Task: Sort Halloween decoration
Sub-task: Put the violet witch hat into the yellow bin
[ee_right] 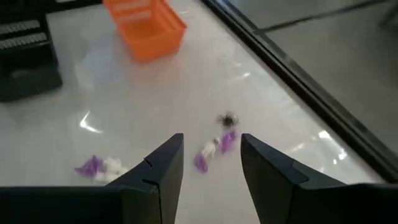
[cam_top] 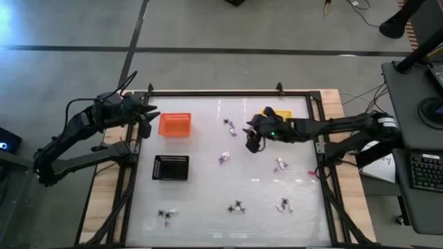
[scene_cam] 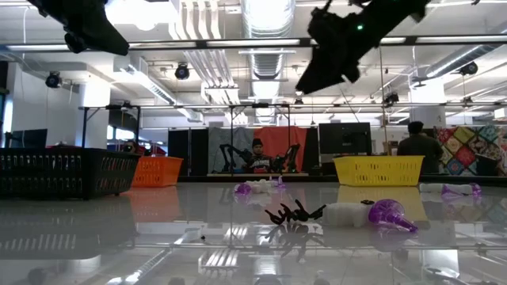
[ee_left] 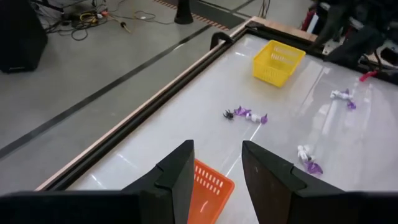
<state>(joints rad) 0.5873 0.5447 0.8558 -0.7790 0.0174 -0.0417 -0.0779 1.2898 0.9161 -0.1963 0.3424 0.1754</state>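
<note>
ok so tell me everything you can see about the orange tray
The orange tray is a small rectangular basket, plastic by the look of it, with slotted, ribbed walls and an open top. It sits upright and flat on the glossy white table, toward the far left part, just beyond the black tray and apart from it. Nothing can be seen inside it. The left gripper hovers open beside its left edge, not touching it.

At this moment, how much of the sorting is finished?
Little looks done: trinkets lie scattered on the table, and nothing shows in the orange tray or black tray. In hand: nothing; the open right gripper hovers mid-table beside the yellow tray, the open left gripper waits by the orange tray. Nearly all remains.
</note>
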